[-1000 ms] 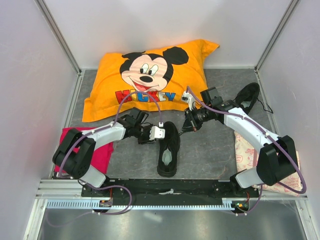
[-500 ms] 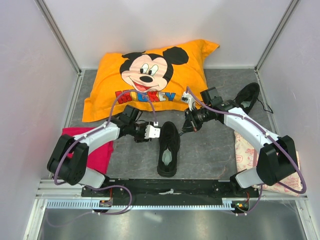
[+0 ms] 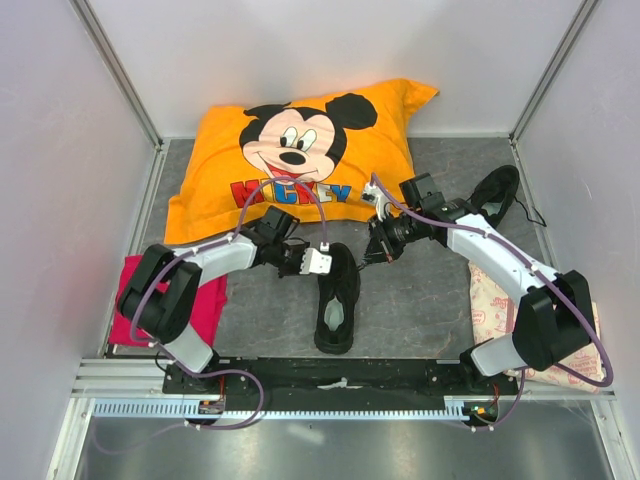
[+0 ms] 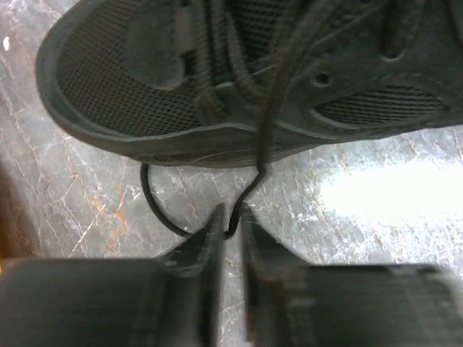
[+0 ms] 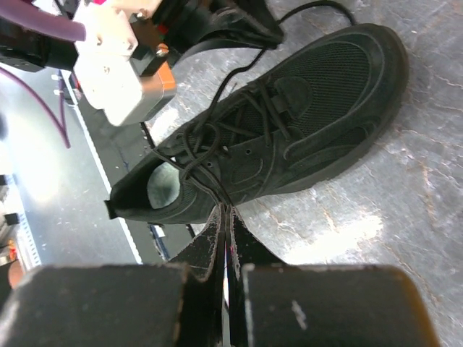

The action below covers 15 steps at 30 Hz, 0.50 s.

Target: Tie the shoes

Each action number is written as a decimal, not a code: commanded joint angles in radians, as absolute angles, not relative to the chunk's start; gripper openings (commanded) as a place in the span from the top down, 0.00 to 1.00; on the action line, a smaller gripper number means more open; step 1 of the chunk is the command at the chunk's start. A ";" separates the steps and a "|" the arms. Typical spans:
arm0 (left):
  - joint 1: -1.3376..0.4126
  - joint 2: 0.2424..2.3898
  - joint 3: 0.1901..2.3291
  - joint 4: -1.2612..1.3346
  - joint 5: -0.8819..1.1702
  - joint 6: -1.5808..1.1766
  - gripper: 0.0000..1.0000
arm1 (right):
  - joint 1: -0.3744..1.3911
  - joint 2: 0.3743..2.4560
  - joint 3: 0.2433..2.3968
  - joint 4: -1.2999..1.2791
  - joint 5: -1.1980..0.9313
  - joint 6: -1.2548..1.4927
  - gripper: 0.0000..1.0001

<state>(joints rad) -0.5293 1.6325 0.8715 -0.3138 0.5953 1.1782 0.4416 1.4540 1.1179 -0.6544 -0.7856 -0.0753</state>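
Black lace [image 4: 250, 188] vanishes inside pinching left pincer [image 4: 231, 219]; shoe [image 4: 94, 79] cropped.

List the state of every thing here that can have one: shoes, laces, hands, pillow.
Near shoe: upright on its sole, untied.
Far shoe: untied, not held.
Left lace: pinched partway along by the left hand.
Right lace: pinched by the right hand.
Left hand: shut on left lace.
Right hand: shut on right lace.
Mickey pillow: lying flat, face up.

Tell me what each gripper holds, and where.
Right gripper: centre shoe's lace, pinched off its side. Left gripper: another strand between its fingers near the toe, grip uncertain.
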 commanded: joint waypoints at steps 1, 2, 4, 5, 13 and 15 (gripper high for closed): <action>-0.535 1.515 0.844 -0.429 0.581 1.230 0.97 | 0.446 1.414 1.164 -0.657 -0.726 -0.106 1.00; -0.537 1.487 0.827 -0.455 0.583 1.247 0.98 | 0.446 1.405 1.166 -0.658 -0.707 -0.107 1.00; -0.535 1.416 0.775 -0.526 0.587 1.268 0.99 | 0.446 1.397 1.169 -0.660 -0.692 -0.109 1.00; -0.535 1.348 0.756 -0.544 0.589 1.279 0.98 | 0.445 1.394 1.170 -0.661 -0.671 -0.112 1.00; -0.535 1.126 0.647 -0.756 0.604 1.312 0.98 | 0.446 1.362 1.167 -0.669 -0.577 -0.161 1.00; -0.537 1.083 0.638 -0.782 0.607 1.312 0.98 | 0.446 1.359 1.169 -0.670 -0.548 -0.178 1.00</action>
<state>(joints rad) -0.5339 1.1454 0.6605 -0.6601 0.5781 1.2587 0.4431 1.3918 1.1282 -0.6712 -0.6220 -0.1287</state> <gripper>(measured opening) 0.027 0.007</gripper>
